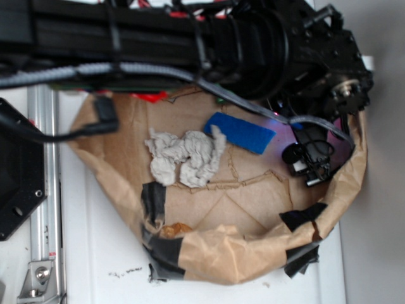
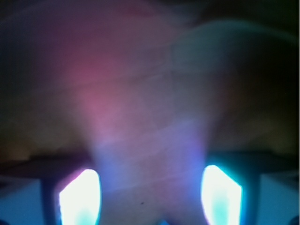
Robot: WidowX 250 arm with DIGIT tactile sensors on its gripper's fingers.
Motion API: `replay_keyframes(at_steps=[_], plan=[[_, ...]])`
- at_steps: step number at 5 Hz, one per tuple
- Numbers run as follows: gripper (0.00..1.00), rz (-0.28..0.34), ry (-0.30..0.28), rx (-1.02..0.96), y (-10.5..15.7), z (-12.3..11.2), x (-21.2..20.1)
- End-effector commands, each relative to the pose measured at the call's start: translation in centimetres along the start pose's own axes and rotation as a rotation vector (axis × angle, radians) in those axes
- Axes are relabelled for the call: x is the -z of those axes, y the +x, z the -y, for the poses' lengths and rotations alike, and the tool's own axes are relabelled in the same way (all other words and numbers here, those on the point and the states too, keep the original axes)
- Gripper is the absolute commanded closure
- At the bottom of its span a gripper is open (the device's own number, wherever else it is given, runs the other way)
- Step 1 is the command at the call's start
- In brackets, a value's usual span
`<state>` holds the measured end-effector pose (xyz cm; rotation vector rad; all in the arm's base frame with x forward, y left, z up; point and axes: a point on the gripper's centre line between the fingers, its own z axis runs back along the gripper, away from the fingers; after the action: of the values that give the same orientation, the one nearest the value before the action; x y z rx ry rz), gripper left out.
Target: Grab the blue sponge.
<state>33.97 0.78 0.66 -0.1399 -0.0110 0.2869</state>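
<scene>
The blue sponge [image 1: 240, 132] lies flat on the brown paper floor, in the upper middle of the exterior view. My gripper [image 1: 310, 166] hangs to its right, near the paper wall and apart from the sponge. The wrist view is blurred and washed in pink and violet light. In it my gripper [image 2: 150, 197] stands open, its two glowing fingertips [image 2: 79, 197] wide apart with only bare surface between them. The sponge does not show in the wrist view.
A crumpled whitish paper wad [image 1: 186, 155] sits just left of the sponge. A raised brown paper wall [image 1: 240, 253] patched with black tape [image 1: 166, 263] rings the area. The black arm [image 1: 190, 38] spans the top. A metal rail [image 1: 45, 190] runs down the left.
</scene>
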Motion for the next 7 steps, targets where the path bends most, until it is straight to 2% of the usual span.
replay_keyframes(at_steps=[1,2,3,4,5,6,7], plan=[[1.00,0.005,0.029,0.108,-2.1,2.6,0.0],[0.00,0.087,0.040,0.156,-4.4,2.3,-3.5],[0.00,0.207,0.035,0.290,-6.1,2.0,-6.1],[0.00,0.196,0.025,0.346,-6.5,1.2,-5.3],[0.00,0.128,0.108,0.545,-6.6,0.9,-4.2],[0.00,0.072,0.155,0.691,-6.1,0.2,-2.0],[0.00,0.014,0.200,0.752,-7.2,0.8,-0.7]])
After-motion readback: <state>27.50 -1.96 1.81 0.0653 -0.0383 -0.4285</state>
